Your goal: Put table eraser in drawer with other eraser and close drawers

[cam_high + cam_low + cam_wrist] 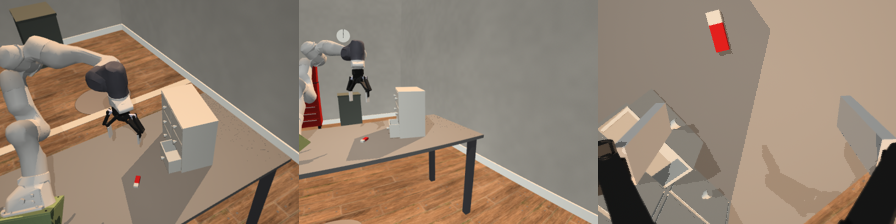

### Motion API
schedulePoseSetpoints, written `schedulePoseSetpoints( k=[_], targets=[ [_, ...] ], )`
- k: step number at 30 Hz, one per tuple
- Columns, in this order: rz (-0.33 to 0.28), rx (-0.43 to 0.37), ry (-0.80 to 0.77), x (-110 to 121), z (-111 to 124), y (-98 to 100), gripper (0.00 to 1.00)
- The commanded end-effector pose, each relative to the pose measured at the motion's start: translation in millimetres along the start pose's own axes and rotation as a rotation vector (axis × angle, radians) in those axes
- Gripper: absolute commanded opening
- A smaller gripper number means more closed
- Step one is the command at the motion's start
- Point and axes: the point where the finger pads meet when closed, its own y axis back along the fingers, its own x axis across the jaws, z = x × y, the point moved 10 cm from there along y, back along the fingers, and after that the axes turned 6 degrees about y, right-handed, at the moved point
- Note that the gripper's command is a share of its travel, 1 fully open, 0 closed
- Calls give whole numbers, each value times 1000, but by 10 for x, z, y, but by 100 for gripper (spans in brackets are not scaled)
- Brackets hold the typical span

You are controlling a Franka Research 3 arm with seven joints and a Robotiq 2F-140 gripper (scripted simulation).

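Note:
A red and white eraser (pixel 137 181) lies flat on the table in front of the chest; it also shows in the exterior view (pixel 364 139) and in the wrist view (pixel 718 31). The small white chest (pixel 189 127) stands on the table with several knobbed drawers. Its bottom drawer nearest the table's front (pixel 171 156) is pulled partly out; in the wrist view (pixel 653 150) I see no object in the part that shows. The other drawers are pushed in. My gripper (pixel 125 132) hangs open and empty high above the table, left of the chest (pixel 410 112) and apart from it.
A dark cabinet (pixel 37 22) stands on the floor behind the table. A red tool chest (pixel 311 110) stands at the far left. The table's front edge (pixel 409 154) runs well away from the eraser. My arm's base (pixel 30 208) is at the table's left corner.

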Motion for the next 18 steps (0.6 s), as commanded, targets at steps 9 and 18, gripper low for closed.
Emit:
schedulePoseSetpoints(
  k=[9, 18],
  targets=[
    [-3, -13, 479, -161, 56, -1, 100],
    [-4, -13, 698, -252, 104, -6, 100]
  ],
)
